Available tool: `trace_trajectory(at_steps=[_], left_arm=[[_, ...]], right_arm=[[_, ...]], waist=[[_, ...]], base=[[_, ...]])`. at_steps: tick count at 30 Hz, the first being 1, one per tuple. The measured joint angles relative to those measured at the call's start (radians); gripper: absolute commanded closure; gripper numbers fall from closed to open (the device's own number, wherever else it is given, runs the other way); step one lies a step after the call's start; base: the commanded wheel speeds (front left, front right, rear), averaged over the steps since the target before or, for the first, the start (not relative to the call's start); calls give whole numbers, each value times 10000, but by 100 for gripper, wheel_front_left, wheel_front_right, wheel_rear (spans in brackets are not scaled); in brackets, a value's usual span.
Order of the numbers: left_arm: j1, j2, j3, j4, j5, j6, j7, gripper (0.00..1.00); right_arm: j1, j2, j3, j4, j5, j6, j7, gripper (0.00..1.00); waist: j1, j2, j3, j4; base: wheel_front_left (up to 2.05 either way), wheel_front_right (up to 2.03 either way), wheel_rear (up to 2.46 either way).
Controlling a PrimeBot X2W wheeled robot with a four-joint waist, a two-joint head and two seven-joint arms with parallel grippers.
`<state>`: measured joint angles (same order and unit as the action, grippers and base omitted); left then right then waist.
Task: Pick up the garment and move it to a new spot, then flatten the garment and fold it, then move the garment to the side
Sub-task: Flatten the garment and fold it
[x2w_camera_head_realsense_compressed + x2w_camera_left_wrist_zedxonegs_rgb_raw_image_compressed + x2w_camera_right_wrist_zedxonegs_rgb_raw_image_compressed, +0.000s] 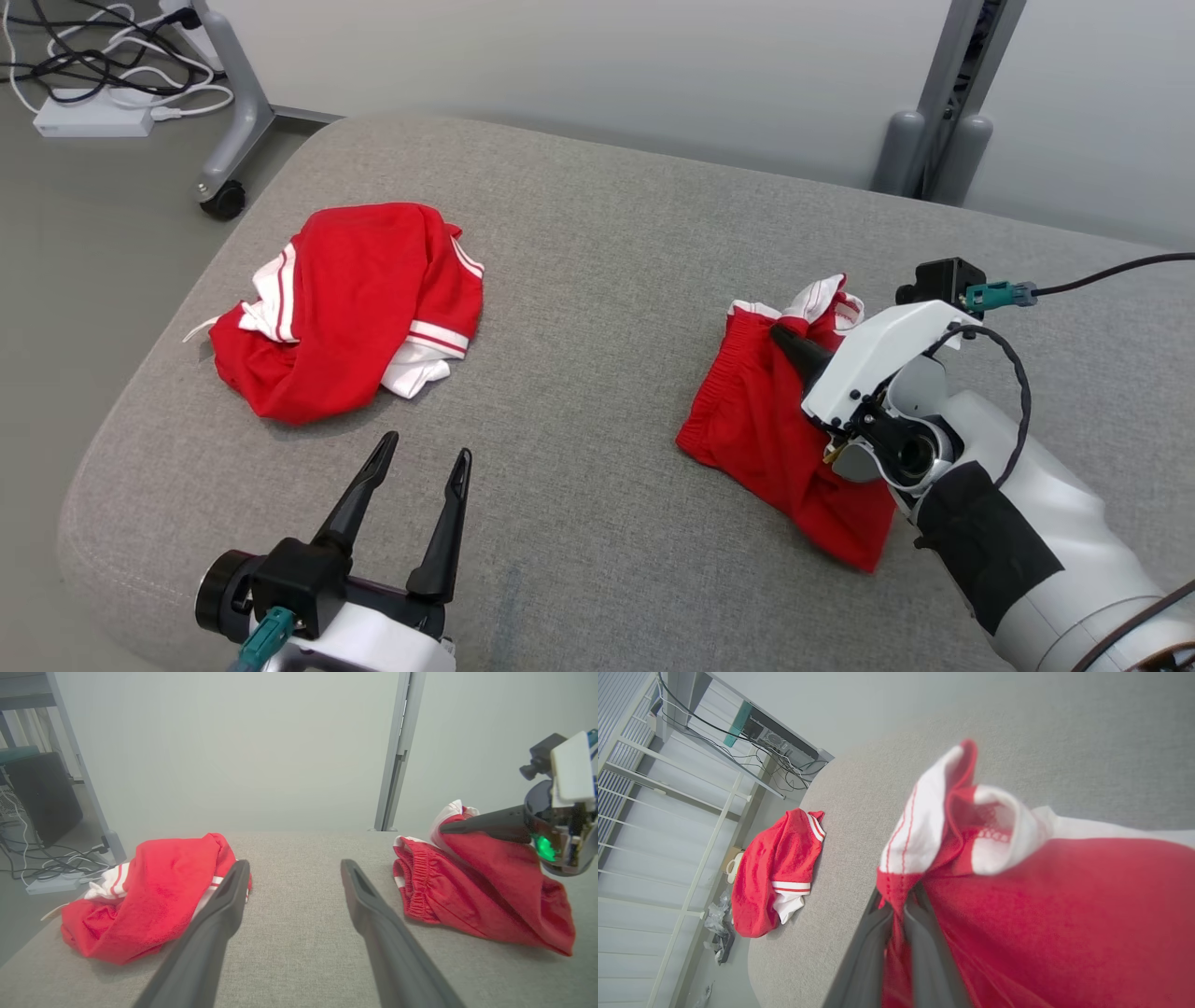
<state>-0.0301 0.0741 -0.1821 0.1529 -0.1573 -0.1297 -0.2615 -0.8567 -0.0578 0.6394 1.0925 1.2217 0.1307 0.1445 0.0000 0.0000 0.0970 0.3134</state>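
Red shorts with white trim, the garment (766, 420), lie bunched at the right of the grey cushion. My right gripper (782, 338) is shut on a raised fold of this cloth near its white edge; the right wrist view has the garment (1055, 914) pinched between the dark fingers (920, 933). From the left wrist the same garment (472, 900) appears at the right with the right gripper (446, 828) on it. My left gripper (425, 453) stands open above the cushion's front edge, holding nothing, its fingers (224, 905) apart.
A second crumpled red and white garment (350, 308) lies at the cushion's left. The grey cushion (607, 233) has rounded edges. Beyond the left edge are a wheeled frame leg (224, 196), cables and a white power strip (93, 117) on the floor. Grey posts (934, 149) stand behind.
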Motion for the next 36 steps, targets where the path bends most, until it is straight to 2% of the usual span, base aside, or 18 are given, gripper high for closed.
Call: trace_trajectory(at_steps=[4, 6, 7, 8, 13, 16, 22, 28, 31, 36], left_arm=[[-1, -2, -38, 73, -33, 0, 0, 0], [-1, 4, -15, 90, -33, 0, 0, 0], [-1, 10, 2, 94, -33, 0, 0, 0], [-1, 15, 23, 96, -35, 0, 0, 0], [1, 61, 150, 94, -27, 0, 0, 0], [15, 81, 180, 75, -13, 0, 0, 0], [72, 117, 242, -15, 50, 0, 0, 0], [217, 138, 326, -100, 77, 0, 0, 0], [234, 142, 357, -138, 90, 0, 0, 0], [269, 151, 410, -192, 130, 0, 0, 0]], right_arm=[[-11, 38, 167, 253, 33, -2, -205, 100], [-35, 52, 207, 313, 86, 0, -286, 78], [-47, 54, 232, 305, 117, -2, -374, 20], [-52, 54, 259, 291, 142, 0, -399, 0], [-44, 46, 395, -94, 297, 0, -625, 0], [48, -171, 439, -506, 399, 0, -788, 0], [461, -882, 554, -1649, 564, 0, -1492, 0], [998, -1871, 811, -2617, 389, 0, -2575, 0], [1260, -2314, 1118, -2713, -2, 0, -3078, 0], [1593, -2608, 1542, -2474, -380, 0, -3369, 0]], waist=[[0, 0, 13, 185], [0, 0, -4, 216], [0, 0, -16, 219], [0, 0, -28, 213], [0, 0, -118, 92], [0, 0, -199, -21], [0, 0, -332, -242], [0, 0, -415, -376], [0, 0, -443, -415], [0, 0, -432, -492]], base=[[0, 0, 0], [0, 0, 0], [0, 0, 0], [0, 0, 0], [0, 0, 0], [0, 0, 0], [0, 0, 0], [0, 0, 0], [0, 0, 0], [0, 0, 0]])
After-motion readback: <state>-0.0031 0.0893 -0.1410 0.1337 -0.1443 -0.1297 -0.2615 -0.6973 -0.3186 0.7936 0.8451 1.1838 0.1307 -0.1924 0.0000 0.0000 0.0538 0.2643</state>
